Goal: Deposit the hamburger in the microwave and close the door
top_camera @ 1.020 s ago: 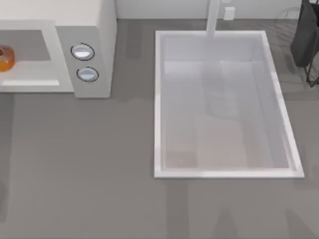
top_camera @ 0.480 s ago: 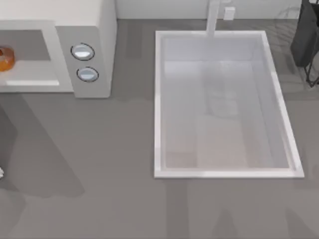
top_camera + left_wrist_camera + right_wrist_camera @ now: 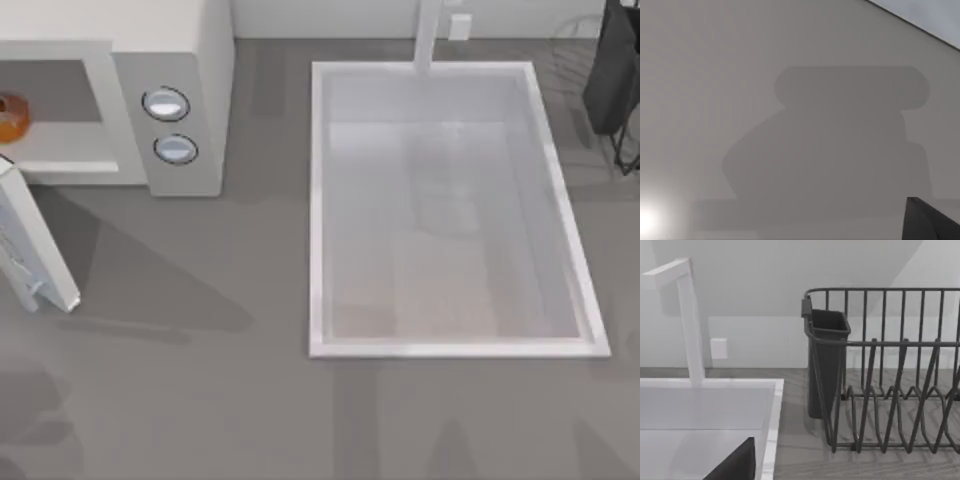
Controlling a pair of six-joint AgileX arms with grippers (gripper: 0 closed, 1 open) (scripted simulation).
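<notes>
The off-white microwave (image 3: 190, 60) stands at the table's back left, its two dials (image 3: 166, 104) facing the front. Its cavity is open, and the orange-brown hamburger (image 3: 10, 117) lies inside at the left edge of the top view. The white door (image 3: 35, 255) stands partly swung, angling out from the cavity's front toward the table's front. In the left wrist view a dark part of my left gripper (image 3: 930, 222) sits close against a plain grey surface with a blocky shadow on it. A dark part of my right gripper (image 3: 735, 465) shows above the sink.
A white sink basin (image 3: 318, 200) with a faucet (image 3: 428, 35) fills the table's middle and right. A dark wire dish rack (image 3: 890, 390) with a cutlery cup (image 3: 826, 365) stands at the back right. Bare grey tabletop (image 3: 200, 400) runs along the front.
The door has swung in from beyond the top view's left edge toward the microwave's front, its shadow sweeping right across the table. The hamburger has stayed inside.
</notes>
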